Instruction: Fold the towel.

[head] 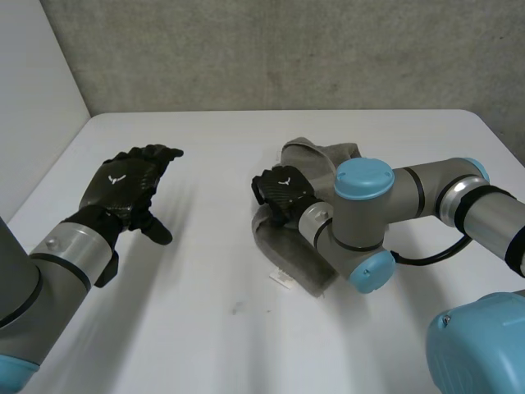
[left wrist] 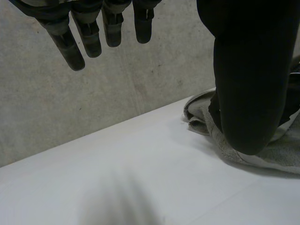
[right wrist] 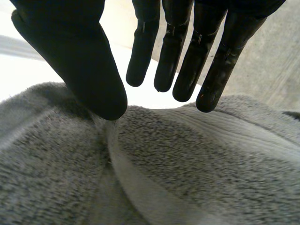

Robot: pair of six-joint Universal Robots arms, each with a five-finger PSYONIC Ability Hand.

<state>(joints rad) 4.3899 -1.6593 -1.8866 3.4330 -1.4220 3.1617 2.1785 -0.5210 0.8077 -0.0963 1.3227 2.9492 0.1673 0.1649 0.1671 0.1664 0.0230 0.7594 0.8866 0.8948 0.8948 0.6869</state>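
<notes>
Broadly, the white table (head: 205, 328) holds the grey towel (head: 287, 246), bunched right of centre. The right hand (head: 283, 190) is over the towel's left part, fingers partly curled, gripping nothing. The left hand (head: 127, 185) hangs relaxed over bare table, well apart. The right wrist view adds a smooth hem (right wrist: 136, 187); the head view adds a white tag (head: 281, 280), its writing unreadable

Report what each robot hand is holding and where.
Nothing is held. The left robot hand is open above the table; the right robot hand is half open over the grey towel, fingers partly curled.
</notes>
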